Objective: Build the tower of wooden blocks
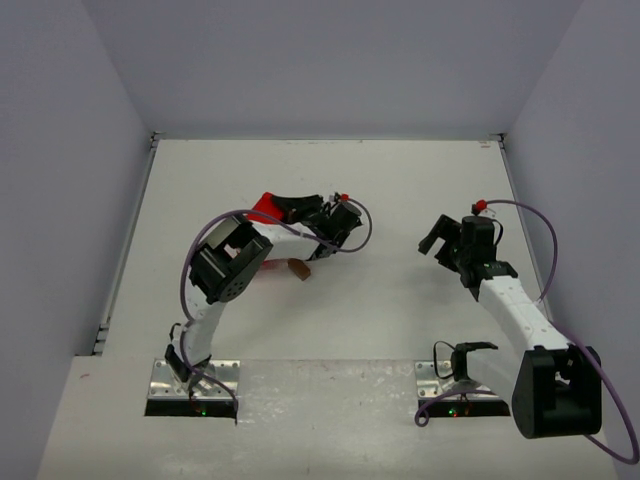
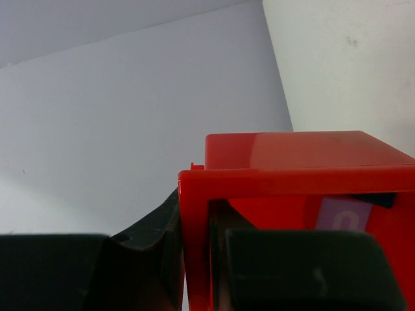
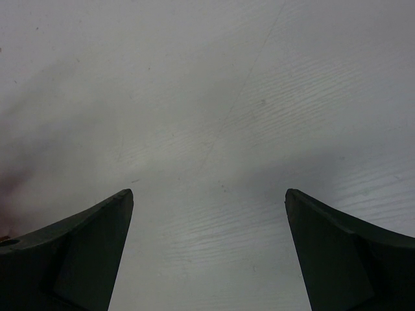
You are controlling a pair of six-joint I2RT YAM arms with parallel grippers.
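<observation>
My left gripper (image 1: 292, 213) is shut on the side wall of the red plastic bin (image 1: 265, 207). In the left wrist view the gripper (image 2: 194, 259) has one finger (image 2: 149, 259) outside and one finger (image 2: 305, 272) inside the bin wall (image 2: 194, 214). A lilac block (image 2: 343, 217) and a dark blue piece (image 2: 377, 200) show inside the bin. A brown block (image 1: 299, 269) lies on the table beside the left arm. My right gripper (image 1: 436, 240) is open and empty above bare table, as the right wrist view (image 3: 209, 253) also shows. No orange-red block is in view.
The white table (image 1: 400, 180) is enclosed by pale walls at the back and on both sides. The left arm's elbow (image 1: 228, 265) hangs over the table left of the brown block. The arm bases sit at the near edge.
</observation>
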